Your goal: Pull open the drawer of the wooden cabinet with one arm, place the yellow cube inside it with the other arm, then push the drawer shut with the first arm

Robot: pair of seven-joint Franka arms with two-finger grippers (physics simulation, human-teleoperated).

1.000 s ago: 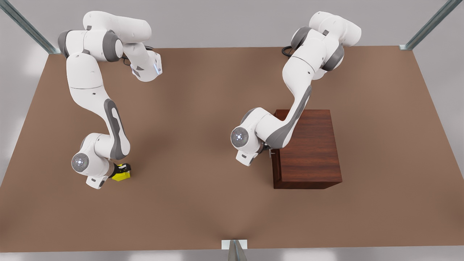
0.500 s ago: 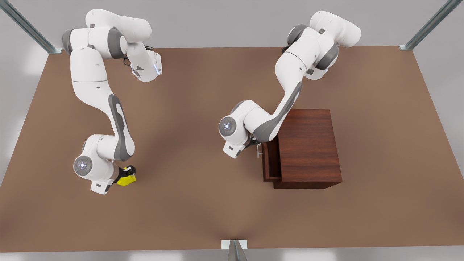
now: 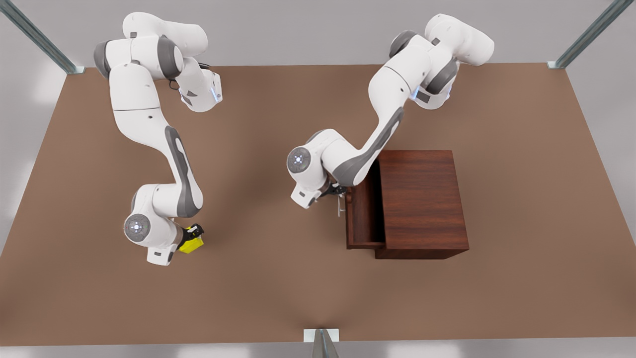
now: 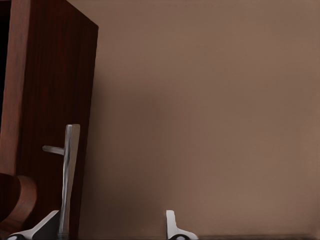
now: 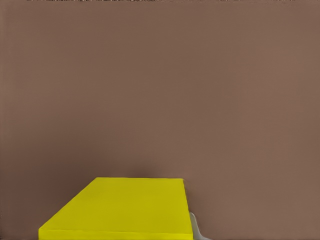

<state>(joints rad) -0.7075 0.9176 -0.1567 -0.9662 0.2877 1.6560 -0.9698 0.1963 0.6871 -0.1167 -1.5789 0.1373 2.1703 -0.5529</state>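
Observation:
The wooden cabinet (image 3: pixel 422 199) stands at the front view's right. Its drawer (image 3: pixel 365 209) is pulled partly out toward the front view's left, and the tray inside looks empty. My left gripper (image 3: pixel 338 192) is at the silver handle (image 3: pixel 339 205). In the left wrist view the handle (image 4: pixel 69 175) runs between my spread fingertips (image 4: pixel 172 227), close against one of them, in front of the drawer's front panel (image 4: pixel 50 75). At the front view's left, my right gripper (image 3: pixel 195 235) is shut on the yellow cube (image 3: pixel 191 244). The cube (image 5: pixel 125 207) sits beside one finger (image 5: pixel 196 227).
The brown table (image 3: pixel 278 278) stretches wide between the cube and the cabinet. Metal frame posts stand at the back corners (image 3: pixel 556 63) and at the middle of the front edge (image 3: pixel 322 338).
The drawer has slid out toward the front view's left, with my left gripper at its handle. My right gripper has carried the yellow cube toward the front view's right.

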